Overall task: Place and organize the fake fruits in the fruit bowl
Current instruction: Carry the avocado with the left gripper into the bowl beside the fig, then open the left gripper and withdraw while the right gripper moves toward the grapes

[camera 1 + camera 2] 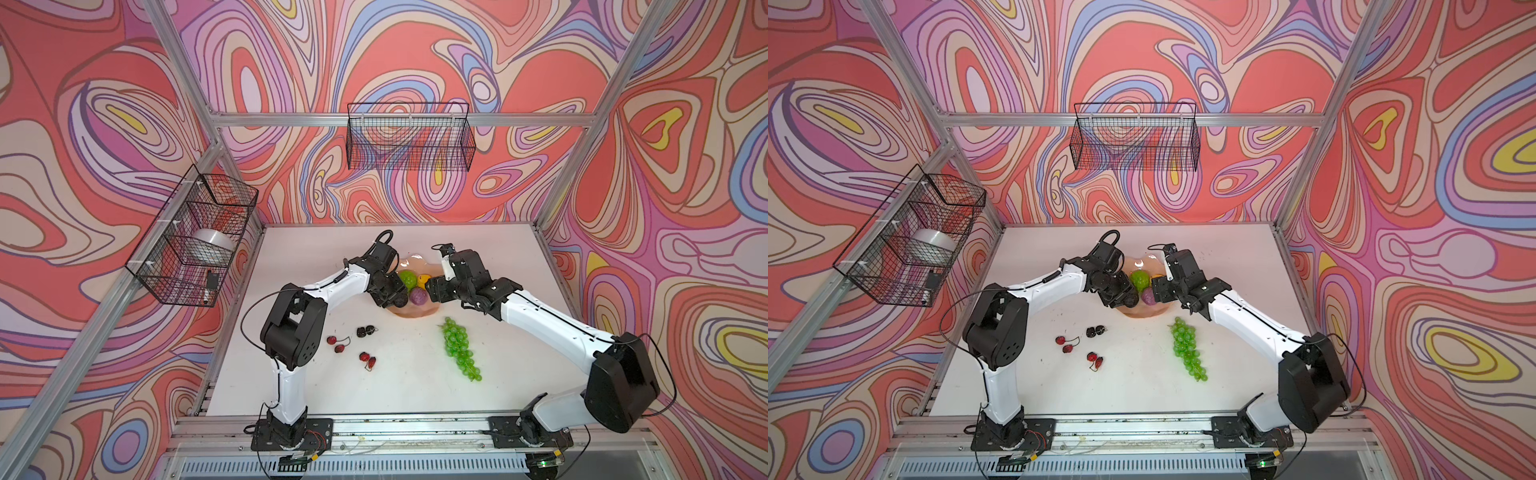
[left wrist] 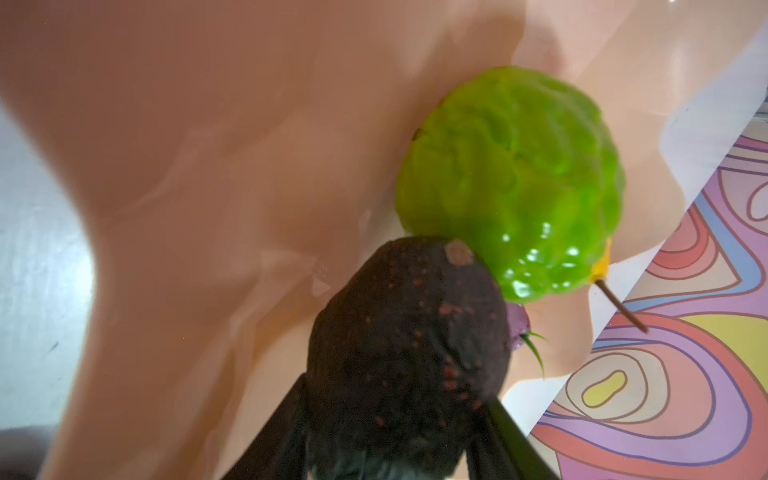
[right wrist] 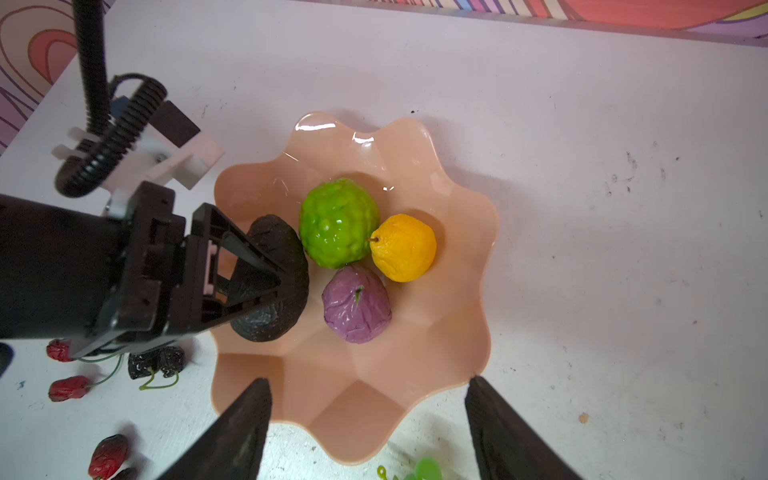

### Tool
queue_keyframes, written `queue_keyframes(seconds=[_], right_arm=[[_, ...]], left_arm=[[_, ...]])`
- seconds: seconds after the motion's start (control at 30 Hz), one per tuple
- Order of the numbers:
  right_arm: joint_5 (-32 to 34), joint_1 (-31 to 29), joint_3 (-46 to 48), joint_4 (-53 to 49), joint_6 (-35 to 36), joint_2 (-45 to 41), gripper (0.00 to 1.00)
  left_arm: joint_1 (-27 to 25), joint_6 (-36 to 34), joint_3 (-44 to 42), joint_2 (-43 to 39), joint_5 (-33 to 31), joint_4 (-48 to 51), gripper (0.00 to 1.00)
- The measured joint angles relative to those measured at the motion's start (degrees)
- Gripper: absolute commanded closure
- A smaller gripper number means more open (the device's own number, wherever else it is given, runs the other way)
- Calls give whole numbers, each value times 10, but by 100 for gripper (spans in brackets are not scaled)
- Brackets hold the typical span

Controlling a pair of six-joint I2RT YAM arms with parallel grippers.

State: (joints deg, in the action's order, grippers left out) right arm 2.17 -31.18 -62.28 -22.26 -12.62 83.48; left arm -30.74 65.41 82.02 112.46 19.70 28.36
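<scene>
Fake fruits are split between the fruit bowl (image 3: 478,291) and a white, scuffed worktop (image 1: 415,395). Aluminium frame bars and walls printed with coral, lilac, blue and yellow swirls close it in. One black wire basket (image 1: 409,137) hangs on the back wall, another (image 1: 195,237) on the left wall.

The bowl sits toward the back of the worktop, between the two arms. A bumpy green ball (image 3: 338,222), a yellow lemon-like fruit (image 3: 403,247) and a purple ball (image 3: 356,303) cluster at its centre.

The left end effector (image 2: 397,395) grips the dark avocado (image 2: 407,345) over the bowl's left side, jaws about half apart. In the left wrist view the avocado's long axis runs out along the fingers, its pale stem scar at the far end, right up against the green ball.

The right end effector (image 3: 368,379) hangs wide open and empty over the bowl's near rim.

The green grape bunch (image 1: 457,347) lies just in front of the bowl. Its long axis runs from there toward the front edge, narrow tip frontward and slightly right. Two red cherry pairs (image 1: 337,344) (image 1: 368,359) and a black cherry pair (image 1: 365,331) lie front-left.
</scene>
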Motion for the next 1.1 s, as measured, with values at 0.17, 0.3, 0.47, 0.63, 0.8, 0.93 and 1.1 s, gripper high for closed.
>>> queue_keyframes(seconds=[0.17,0.3,0.47,0.63,0.8,0.93,1.1], right_arm=[[-3,0,0,0,-1,3,23],[-4,0,0,0,-1,8,23],[-7,0,-1,-4,-1,12,23],[-10,0,-8,-23,0,14,24],[-16,1,-22,-57,1,14,29],[-17,1,-26,-102,3,8,32],[-6,0,-26,-167,5,-2,44]], left_arm=[[0,3,0,16,3,-14,38],[0,2,2,16,1,-16,24],[0,-5,4,14,-5,-15,19],[0,-15,4,-5,-12,-7,18],[0,-54,4,-55,-19,20,19],[0,-102,-12,-118,-31,49,19],[0,-149,-91,-226,-58,70,19]])
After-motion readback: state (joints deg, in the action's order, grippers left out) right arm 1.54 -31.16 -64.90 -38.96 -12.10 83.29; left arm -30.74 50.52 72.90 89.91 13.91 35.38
